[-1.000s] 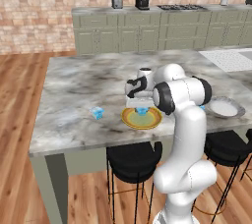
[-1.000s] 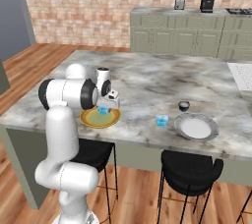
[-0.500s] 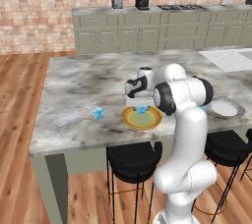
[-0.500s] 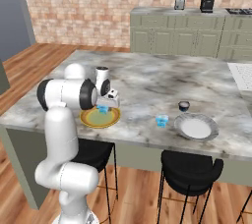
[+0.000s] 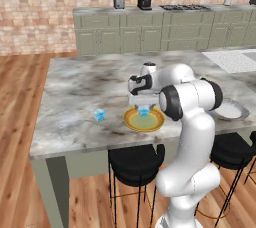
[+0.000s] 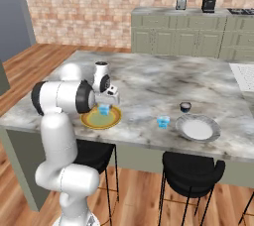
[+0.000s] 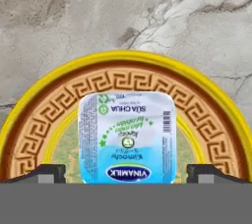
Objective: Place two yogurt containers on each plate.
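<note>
The marble island counter carries everything and serves as the landmark. On its near edge, by the robot, lies the yellow-rimmed plate, a round dish with a bright yellow lip, a brown band of key pattern inside it and a pale green centre. One yogurt container sits on this plate, over the green centre and partly onto the patterned band; its squarish lid is white and light blue with printed text, a barcode and a dark blue oval label.

Farther along the same near edge lies the grey-white plate, shallow and plain, with nothing on it. A small dark cup stands on the counter just behind it, towards the counter's middle.

A second yogurt container stands on the bare marble just beside the grey-white plate, between the two plates. A third yogurt container stands on the counter on the far side of the yellow-rimmed plate, near the near edge.

The gripper hangs directly above the plated container with its fingertips spread wide apart, one on each side of the lid and clear of it.
</note>
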You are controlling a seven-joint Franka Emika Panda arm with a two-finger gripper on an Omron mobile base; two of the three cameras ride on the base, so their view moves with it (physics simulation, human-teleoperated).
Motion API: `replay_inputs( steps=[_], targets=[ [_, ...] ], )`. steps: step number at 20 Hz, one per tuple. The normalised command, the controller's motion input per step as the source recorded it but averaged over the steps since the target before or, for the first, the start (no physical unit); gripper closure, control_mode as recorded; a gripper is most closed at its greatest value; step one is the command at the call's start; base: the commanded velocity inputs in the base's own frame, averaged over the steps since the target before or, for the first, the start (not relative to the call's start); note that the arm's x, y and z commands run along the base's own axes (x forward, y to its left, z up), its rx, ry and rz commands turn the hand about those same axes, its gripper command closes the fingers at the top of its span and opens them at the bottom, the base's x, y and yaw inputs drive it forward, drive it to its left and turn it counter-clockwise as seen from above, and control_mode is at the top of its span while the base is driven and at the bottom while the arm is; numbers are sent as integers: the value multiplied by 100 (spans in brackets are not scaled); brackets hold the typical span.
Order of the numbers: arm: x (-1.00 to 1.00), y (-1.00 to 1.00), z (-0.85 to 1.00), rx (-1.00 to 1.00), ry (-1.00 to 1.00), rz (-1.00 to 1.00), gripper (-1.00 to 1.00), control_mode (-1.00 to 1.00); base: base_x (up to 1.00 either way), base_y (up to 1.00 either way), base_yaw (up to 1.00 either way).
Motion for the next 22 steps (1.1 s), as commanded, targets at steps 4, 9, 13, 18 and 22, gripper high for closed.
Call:
replay_inputs(
  steps=[4, 9, 13, 18, 22],
  targets=[
    [-36, 11, 82, 0, -1, 0, -100, -100, 0, 0, 0],
    [-32, 51, 73, 2, 0, 5, -100, -100, 0, 0, 0],
    [-17, 69, 48, 8, -5, 21, -100, -100, 0, 0, 0],
    [-31, 74, 11, 6, -3, 26, -100, -100, 0, 0, 0],
    [-43, 77, -13, 6, -9, 21, -100, -100, 0, 0, 0]
  ],
)
